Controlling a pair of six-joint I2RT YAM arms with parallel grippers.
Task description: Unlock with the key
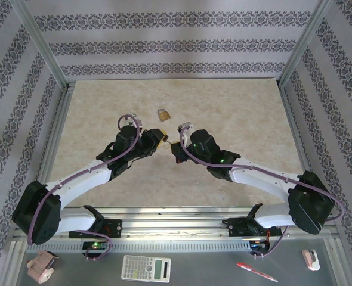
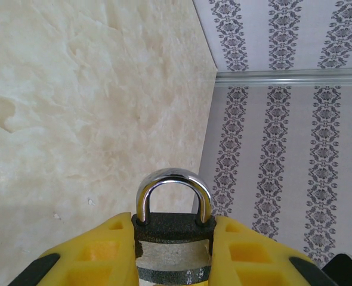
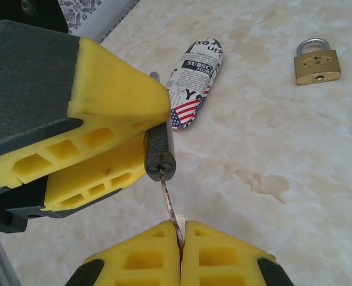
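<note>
Insertion is judged the current step; top view: left pincer (image 1: 159, 140) and right pincer (image 1: 175, 147) meet mid-worktop (image 1: 235, 119). Left wrist view: the left pincer clamps the small dark-grey padlock (image 2: 173, 228). Right wrist view: the right pincer pinches the thin pale-metal key (image 3: 169, 205), tip at the keyhole; the next move probably calls for full seating, then rotation.

Left arm (image 1: 80, 176), based at 7 o'clock, and right arm (image 1: 259, 176), based at 5 o'clock: white tapered links between bulky black joint housings, each trailed by a looping purple cable (image 1: 128, 115). A green light (image 1: 222, 159) glows at 4 o'clock of the right wrist housing. Left gripper (image 2: 173, 218) and right gripper (image 3: 179, 229) carry yellow moulded fingers with rectangular recesses, seated in dark mounts.
</note>
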